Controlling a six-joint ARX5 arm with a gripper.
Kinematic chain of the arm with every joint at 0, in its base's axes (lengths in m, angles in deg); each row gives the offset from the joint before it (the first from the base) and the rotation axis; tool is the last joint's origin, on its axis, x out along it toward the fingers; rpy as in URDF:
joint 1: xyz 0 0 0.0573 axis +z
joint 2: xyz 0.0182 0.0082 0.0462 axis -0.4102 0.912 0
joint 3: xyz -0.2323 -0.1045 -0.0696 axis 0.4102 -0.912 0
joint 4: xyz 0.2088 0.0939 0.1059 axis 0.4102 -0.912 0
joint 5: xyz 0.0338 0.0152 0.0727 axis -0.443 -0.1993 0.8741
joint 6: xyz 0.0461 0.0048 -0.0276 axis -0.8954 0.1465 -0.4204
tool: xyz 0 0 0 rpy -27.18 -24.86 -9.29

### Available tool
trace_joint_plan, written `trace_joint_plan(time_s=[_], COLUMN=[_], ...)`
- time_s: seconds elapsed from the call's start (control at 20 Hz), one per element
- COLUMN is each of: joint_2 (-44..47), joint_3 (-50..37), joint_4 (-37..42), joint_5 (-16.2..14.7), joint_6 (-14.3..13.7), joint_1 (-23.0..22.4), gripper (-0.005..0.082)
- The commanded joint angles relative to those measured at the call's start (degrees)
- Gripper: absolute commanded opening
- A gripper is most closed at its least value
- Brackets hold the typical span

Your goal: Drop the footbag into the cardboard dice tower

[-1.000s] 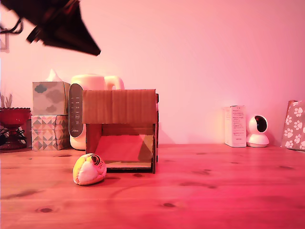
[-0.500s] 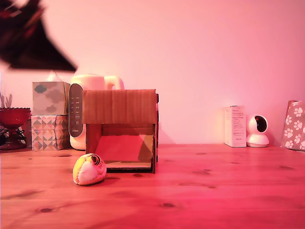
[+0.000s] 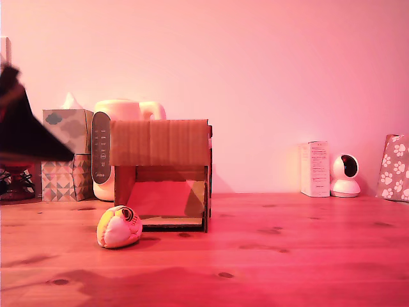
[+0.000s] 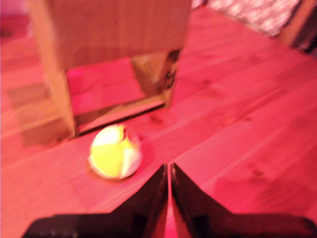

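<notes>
Lying outside cardboard dice tower (image 3: 161, 174), footbag (image 3: 119, 226); claw (image 4: 169, 171) nearly closed, holding nothing.

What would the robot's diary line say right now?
gripper: shut, empty | ball: on table, beside box front | box: no ball seen inside

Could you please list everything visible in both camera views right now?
footbag: one, cream and yellow, on the table in front of the tower.
cardboard dice tower: one, brown, mid-table.
tissue boxes: two, patterned, stacked at the exterior view's left.
appliance: one, cream, behind the tower.
white box: one, by the wall.
round camera: one, white, beside that box.
paw-print bag: one, exterior view's right edge.
table: one, wooden.
gripper: one, dark, fingers closed together, empty.
</notes>
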Motion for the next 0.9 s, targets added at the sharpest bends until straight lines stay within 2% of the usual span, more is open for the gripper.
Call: trace_joint_plan(time_s=[0.0, 0.05, 0.15, 0.2, 0.35, 0.55, 0.85], joint_2=[2.3, 3.7, 6.7, 8.1, 11.3, 16.1, 25.9], joint_3=[-0.6, -0.6, -0.6, -0.5, -0.4, -0.4, 0.4], joint_4=[1.6, 2.7, 5.2, 6.3, 10.5, 17.8, 27.1], joint_5=[0.2, 0.2, 0.2, 0.2, 0.5, 3.1, 3.5], joint_6=[-0.8, -1.2, -1.2, -1.2, -1.2, -1.2, -1.3], joint_1=[0.0, -0.1, -0.1, -0.1, -0.1, -0.1, -0.1], gripper=[0.0045, 0.0187, 0.0640, 0.0789, 0.0776, 0.0776, 0.0776])
